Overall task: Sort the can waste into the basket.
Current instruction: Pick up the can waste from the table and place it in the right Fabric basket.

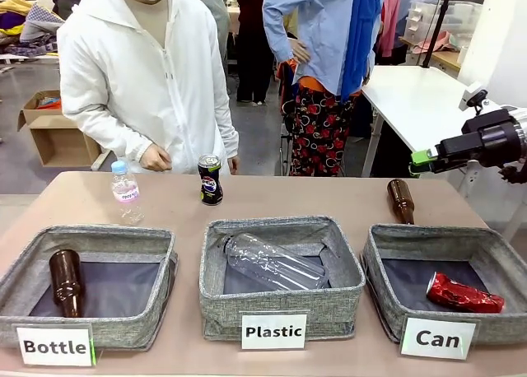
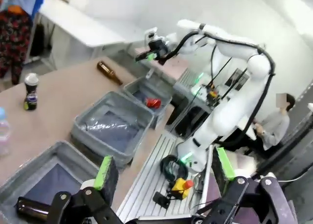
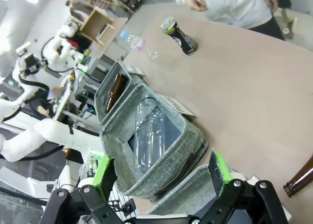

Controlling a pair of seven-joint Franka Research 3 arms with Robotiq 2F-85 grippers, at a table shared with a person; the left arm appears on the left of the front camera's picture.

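Note:
A black-and-blue can [image 1: 210,180] stands upright on the far side of the table, in front of the person's hands; it also shows in the wrist views [image 2: 31,91] [image 3: 180,36]. A crushed red can [image 1: 464,294] [image 2: 153,102] lies in the grey basket labelled "Can" [image 1: 380,295] [image 2: 138,85] at the right. My right gripper [image 1: 420,160] hovers high over the table's far right corner, well away from both cans; its own view shows it open [image 3: 161,169] and holding nothing. My left gripper [image 2: 164,168] is open too, off the table's left end above the "Bottle" bin.
A "Plastic" bin [image 1: 214,295] holds a clear bottle [image 1: 272,263]. The "Bottle" bin [image 1: 156,311] holds a brown bottle [image 1: 66,282]. Another brown bottle [image 1: 401,201] lies behind the Can basket. A small plastic bottle [image 1: 125,192] stands at the far left. The person [image 1: 140,72] stands behind the far edge.

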